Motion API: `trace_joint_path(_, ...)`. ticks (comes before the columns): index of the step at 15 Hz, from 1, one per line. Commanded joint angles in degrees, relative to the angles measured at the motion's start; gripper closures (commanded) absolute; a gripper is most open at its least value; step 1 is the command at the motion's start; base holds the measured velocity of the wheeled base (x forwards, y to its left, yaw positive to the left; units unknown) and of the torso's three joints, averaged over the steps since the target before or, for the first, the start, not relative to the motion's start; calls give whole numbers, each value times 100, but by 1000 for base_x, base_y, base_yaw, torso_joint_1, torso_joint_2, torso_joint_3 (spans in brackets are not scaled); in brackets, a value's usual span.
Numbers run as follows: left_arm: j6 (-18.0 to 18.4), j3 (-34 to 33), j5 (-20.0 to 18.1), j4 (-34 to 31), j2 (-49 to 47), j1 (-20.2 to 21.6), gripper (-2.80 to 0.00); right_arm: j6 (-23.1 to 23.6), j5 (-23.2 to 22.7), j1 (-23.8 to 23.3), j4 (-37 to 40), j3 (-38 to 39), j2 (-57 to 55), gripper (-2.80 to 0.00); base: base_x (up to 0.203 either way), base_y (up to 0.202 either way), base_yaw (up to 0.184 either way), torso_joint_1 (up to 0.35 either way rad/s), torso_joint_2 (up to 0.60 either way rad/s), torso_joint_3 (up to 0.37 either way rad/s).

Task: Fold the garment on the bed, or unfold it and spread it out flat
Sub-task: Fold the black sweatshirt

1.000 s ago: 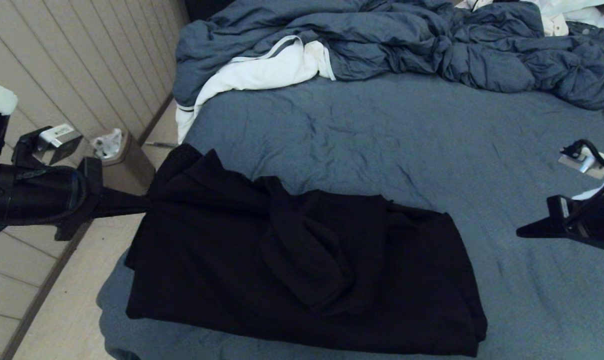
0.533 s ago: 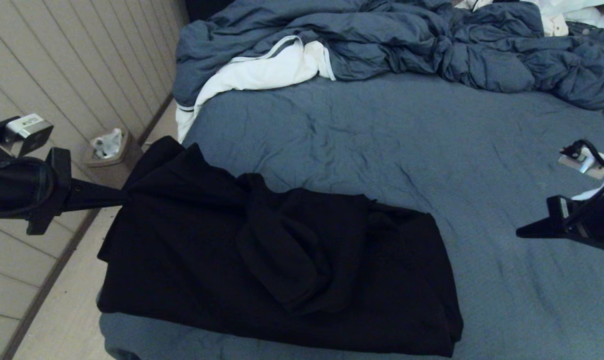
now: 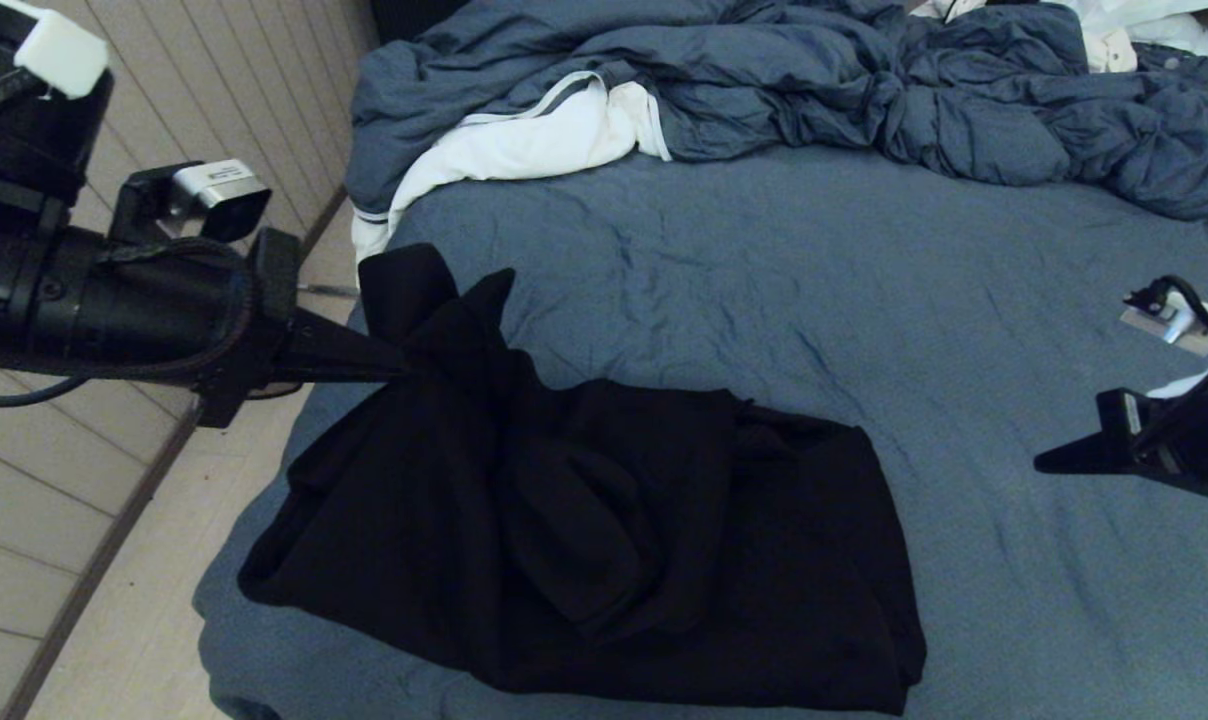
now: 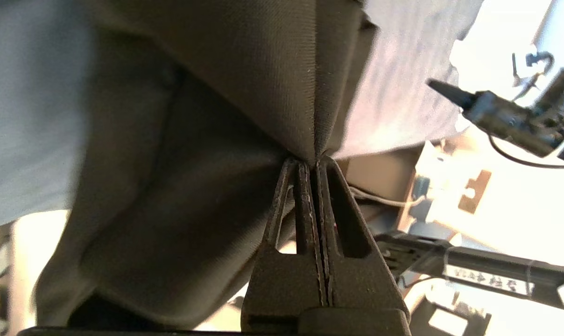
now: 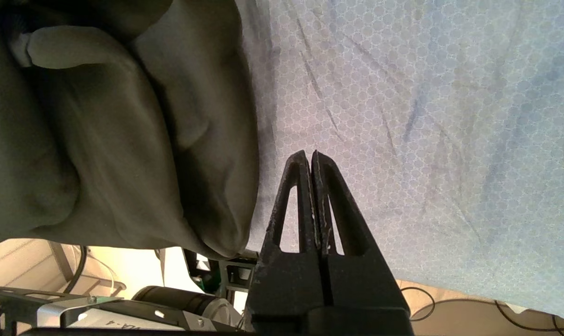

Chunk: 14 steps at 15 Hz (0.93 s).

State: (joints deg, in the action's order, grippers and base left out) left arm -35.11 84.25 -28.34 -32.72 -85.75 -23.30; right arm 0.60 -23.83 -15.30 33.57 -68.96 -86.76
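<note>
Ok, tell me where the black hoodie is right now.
In the head view the hoodie lies bunched on the near left part of the bed, its left edge pinched and lifted by the left gripper; the right gripper hovers apart.

A label can be partly read in the right wrist view.

The head camera looks forward and down from above the wide bed with the blue-grey sheet (image 3: 864,300), taking in most of it. The left wrist camera sits just behind the left claw (image 4: 315,163), very close to the soft black hoodie (image 4: 170,186). The right wrist camera, behind the right claw (image 5: 312,156), shares hoodie and sheet.
</note>
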Motion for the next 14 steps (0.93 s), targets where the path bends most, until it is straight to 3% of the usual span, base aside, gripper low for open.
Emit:
trace_joint_path(1, -214, 457, 168, -15, -460, -552, 0, 2, -16, 1, 18, 6, 1, 0, 0, 0, 0, 0, 0, 0)
trace_joint_path(7, -782, 2597, 943, -520, -2024, -2018, 0, 11, -169, -70, -125, 137, -53, 0, 0, 0, 0, 0, 0, 0)
trace_joint_path(10, -882, 2701, 1475, -213, -2683, -2760, 0, 11, -176, -70, -650, 471, -60, 0, 0, 0, 0, 0, 0, 0)
trace_joint_path(14, -861, 2710, 2369, 599, -3189, -3241, 0, 18, -332, -78, -702, 743, 10, 0, 0, 0, 0, 0, 0, 0)
